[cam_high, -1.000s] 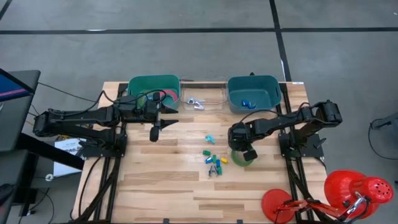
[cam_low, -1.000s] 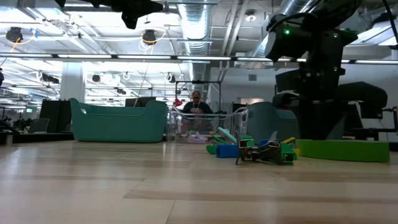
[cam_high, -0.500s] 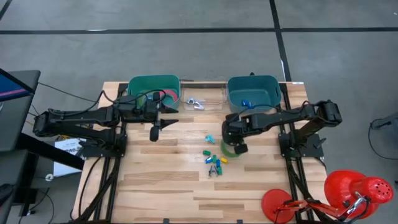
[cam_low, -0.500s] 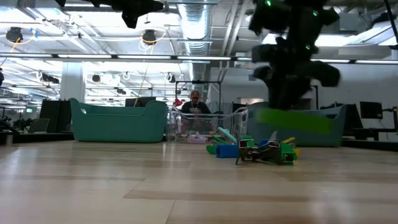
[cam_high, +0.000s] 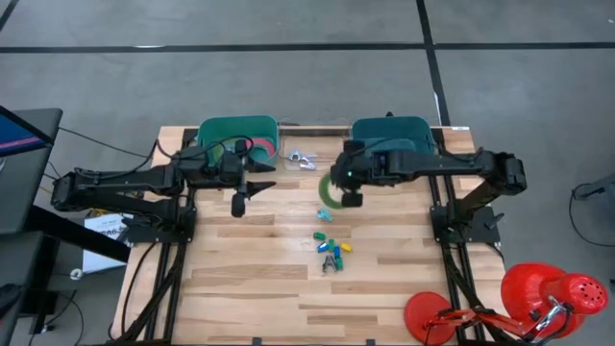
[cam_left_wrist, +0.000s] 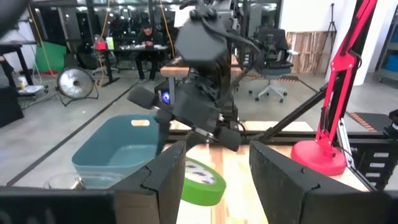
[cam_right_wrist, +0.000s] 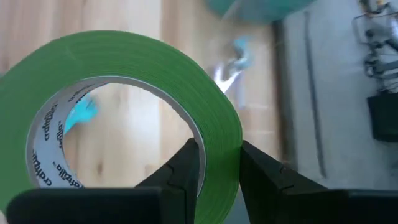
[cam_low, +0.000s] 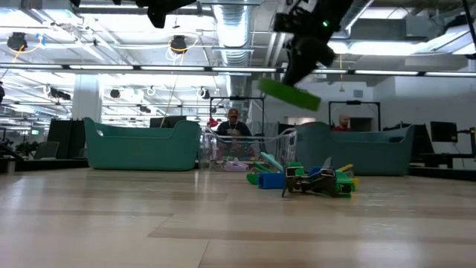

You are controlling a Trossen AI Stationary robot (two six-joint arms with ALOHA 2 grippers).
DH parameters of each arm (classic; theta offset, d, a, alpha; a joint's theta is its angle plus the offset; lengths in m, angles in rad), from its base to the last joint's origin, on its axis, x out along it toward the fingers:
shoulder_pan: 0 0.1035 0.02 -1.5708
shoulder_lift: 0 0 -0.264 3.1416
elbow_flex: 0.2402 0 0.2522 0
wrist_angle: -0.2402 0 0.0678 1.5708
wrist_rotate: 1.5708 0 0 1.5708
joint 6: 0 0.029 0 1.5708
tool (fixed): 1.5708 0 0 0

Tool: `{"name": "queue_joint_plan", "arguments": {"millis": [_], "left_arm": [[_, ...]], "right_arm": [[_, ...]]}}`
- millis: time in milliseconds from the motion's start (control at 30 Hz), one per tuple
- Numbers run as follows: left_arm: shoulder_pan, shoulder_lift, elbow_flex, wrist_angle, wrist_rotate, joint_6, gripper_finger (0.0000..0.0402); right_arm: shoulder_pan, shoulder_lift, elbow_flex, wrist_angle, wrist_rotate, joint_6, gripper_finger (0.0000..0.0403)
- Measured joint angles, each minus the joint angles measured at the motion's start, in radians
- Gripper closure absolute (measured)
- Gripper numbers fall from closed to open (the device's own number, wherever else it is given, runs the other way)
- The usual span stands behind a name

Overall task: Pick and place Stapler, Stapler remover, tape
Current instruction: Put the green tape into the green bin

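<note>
My right gripper [cam_high: 344,192] is shut on a green tape roll [cam_high: 327,195], high above the table's middle, in front of the clear tray; the roll also shows in the low view [cam_low: 290,93] and the right wrist view [cam_right_wrist: 124,74]. My left gripper [cam_high: 238,205] is open and empty, in the air in front of the left teal bin [cam_high: 213,135]. A pinkish red roll [cam_high: 259,144] lies in that bin. Small coloured pieces [cam_high: 330,245] lie in a heap on the table's middle. My right gripper pinches the roll's ring wall [cam_right_wrist: 219,146], with one finger [cam_right_wrist: 186,165] inside the hole and the other [cam_right_wrist: 264,171] outside. The roll is lifted clear of the table and hangs tilted below the fingers [cam_low: 290,93].
A clear tray [cam_high: 327,159] with small metal pieces stands between the left teal bin and the right teal bin [cam_high: 415,139] at the far edge. A red lamp [cam_high: 538,293] stands at the near right corner. People show in the room beyond the table.
My right gripper has risen with the green roll and gone toward the table's far edge and left. The roll, which lay flat on the table to the right of the small pieces, is now lifted clear and tilted.
</note>
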Motion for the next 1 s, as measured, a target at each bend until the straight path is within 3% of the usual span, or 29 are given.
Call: {"name": "queue_joint_plan", "arguments": {"millis": [333, 667, 1000], "left_arm": [[0.0, 0.0, 0.0, 0.082, 0.014, -0.003, 0.0234], [0.0, 0.0, 0.0, 0.199, 0.015, -0.003, 0.0234], [-0.001, 0.007, 0.0, 0.366, 0.094, -0.064, 0.0232]], "right_arm": [[-0.045, 0.0, 0.231, -0.001, -0.015, -0.004, 0.0323], [-0.056, 0.0, 0.46, 0.041, -0.128, -0.004, 0.0324], [-0.052, 0.0, 0.552, 0.155, -0.221, 0.061, 0.0325]]}}
